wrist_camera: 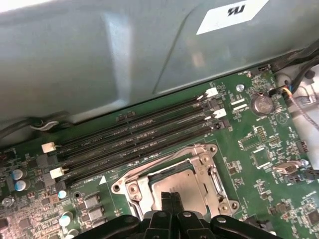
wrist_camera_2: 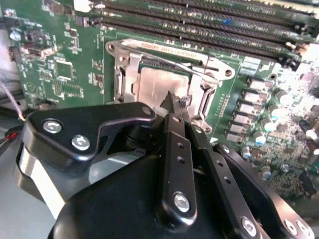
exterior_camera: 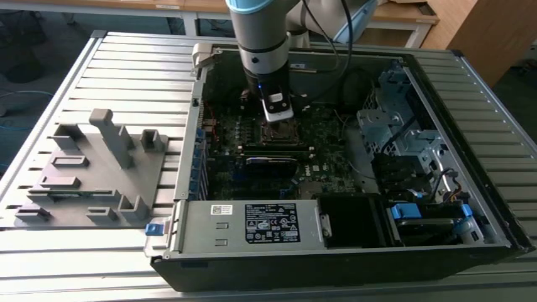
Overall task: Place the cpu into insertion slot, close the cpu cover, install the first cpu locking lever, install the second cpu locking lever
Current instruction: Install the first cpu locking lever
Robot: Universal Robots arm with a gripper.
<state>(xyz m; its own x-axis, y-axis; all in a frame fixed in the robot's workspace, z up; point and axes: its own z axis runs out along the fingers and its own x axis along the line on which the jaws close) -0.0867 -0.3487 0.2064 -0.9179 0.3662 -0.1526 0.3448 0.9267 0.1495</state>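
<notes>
From the exterior view's left we first meet a grey moulded fixture [exterior_camera: 92, 173] lying on the slatted metal table [exterior_camera: 126, 56], well apart from the work. Next comes the opened computer case [exterior_camera: 336, 251], and inside it the green motherboard [exterior_camera: 251, 135] with the arm reaching straight down over its middle.

In the second wrist view, we see the gripper [wrist_camera_2: 174, 99] with its fingers [wrist_camera_2: 172, 130] pressed together into one narrow point, nothing pinched between them. That point sits directly above the cpu [wrist_camera_2: 154, 82], over the edge of the chip's dull silver face (whether it touches the metal, we cannot tell). The cpu lies flat in the insertion slot [wrist_camera_2: 119, 79], and the cpu cover [wrist_camera_2: 214, 67] appears folded down around it, its open middle showing the chip. A thin wire lever [wrist_camera_2: 192, 69] runs slantwise across the frame, just beyond the fingertips; its long axis crosses the line of the fingers rather than following it.

The first wrist view shows the same seat, with the cpu [wrist_camera: 172, 184] framed in silver and the fingertips just at its near edge.

Room is tight: long black memory slots [wrist_camera_2: 199, 30] run alongside the socket, and rows of capacitors [wrist_camera_2: 259, 109] stand close on the other side.
</notes>
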